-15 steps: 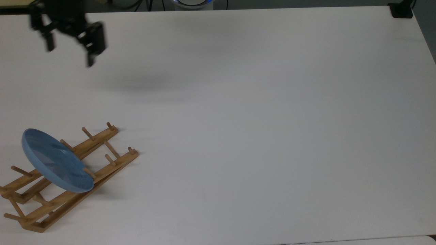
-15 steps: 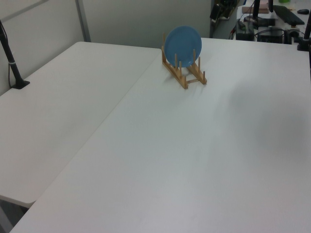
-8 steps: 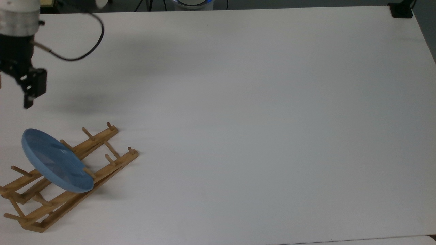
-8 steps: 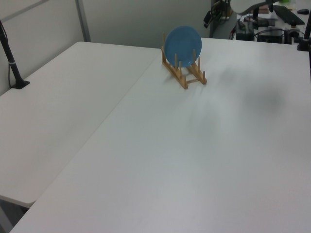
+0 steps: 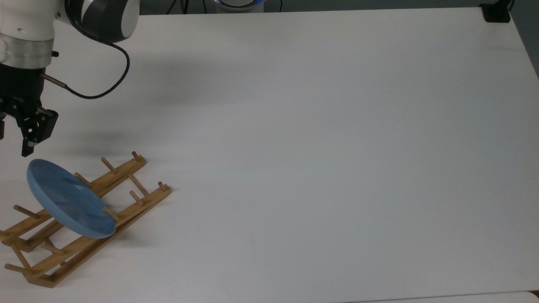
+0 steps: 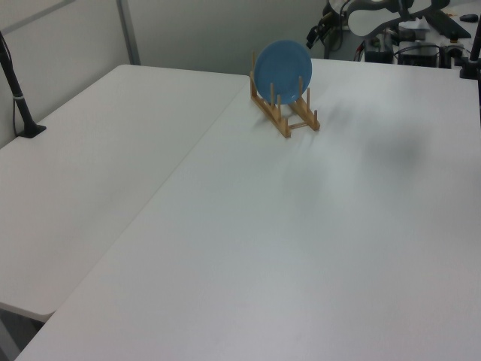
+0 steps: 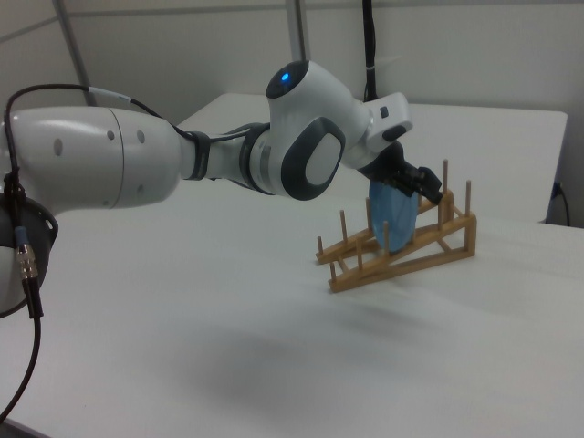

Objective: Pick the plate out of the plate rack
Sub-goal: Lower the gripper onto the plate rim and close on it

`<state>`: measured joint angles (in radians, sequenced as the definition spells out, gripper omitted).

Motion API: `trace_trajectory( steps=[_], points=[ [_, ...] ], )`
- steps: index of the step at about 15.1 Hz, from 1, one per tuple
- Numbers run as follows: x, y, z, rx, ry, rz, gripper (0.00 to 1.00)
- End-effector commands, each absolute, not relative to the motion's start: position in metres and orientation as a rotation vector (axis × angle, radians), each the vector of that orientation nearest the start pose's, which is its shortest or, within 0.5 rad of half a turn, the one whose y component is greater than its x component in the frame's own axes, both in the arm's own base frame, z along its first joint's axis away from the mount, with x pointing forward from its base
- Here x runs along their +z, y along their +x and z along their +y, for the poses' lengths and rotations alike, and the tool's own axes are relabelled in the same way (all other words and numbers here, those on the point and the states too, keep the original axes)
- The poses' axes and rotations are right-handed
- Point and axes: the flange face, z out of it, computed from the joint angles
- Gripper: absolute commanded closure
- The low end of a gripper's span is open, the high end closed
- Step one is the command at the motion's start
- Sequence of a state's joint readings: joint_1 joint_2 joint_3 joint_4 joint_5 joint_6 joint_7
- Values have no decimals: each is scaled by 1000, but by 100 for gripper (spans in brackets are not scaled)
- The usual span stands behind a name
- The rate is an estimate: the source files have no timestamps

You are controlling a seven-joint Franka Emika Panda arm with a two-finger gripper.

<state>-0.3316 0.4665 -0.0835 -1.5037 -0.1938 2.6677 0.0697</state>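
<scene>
Since a second ago the gripper [image 5: 12,145] has swung from the far top-left of the top view down toward the plate rack [image 5: 122,176]; the last half second added only a small drop toward the plate's rim. Plate and rack haven't shifted.

Gripper state: fingers spread apart, nothing between them. One finger [image 5: 26,149] is clear in the top view; the other sits at the top view's left edge.

Blue plate [image 5: 69,198] stands on edge in the rack, leaning between pegs near the rack's mid-length, both rails under it. In the left view the plate [image 6: 282,68] faces the camera, upright.

Key relation: in the top view the plate lies just below and slightly right of the fingertips, upper rim near them but not touching. The plate's edge line runs diagonally, upper-left to lower-right in the top view, across the rack's long axis. In the right view the gripper [image 7: 422,187] is beside the plate's [image 7: 394,217] top rim.

My read: approach is nearly done. Next it needs the finger gap lined up across the rim's thickness, then a short descent and close. Risk is a finger nudging the rim and tipping the plate off its pegs.
</scene>
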Motion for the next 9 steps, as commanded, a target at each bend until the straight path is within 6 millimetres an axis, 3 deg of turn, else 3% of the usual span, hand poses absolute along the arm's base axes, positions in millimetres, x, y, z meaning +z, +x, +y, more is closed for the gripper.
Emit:
trace_trajectory(
  steps=[1,7,9],
  points=[
    [489,682,-274,-1121,-3231,455,38],
    [478,691,-244,-1026,-3237,413,38],
    [475,692,-243,-1021,-3241,406,38]
  ],
)
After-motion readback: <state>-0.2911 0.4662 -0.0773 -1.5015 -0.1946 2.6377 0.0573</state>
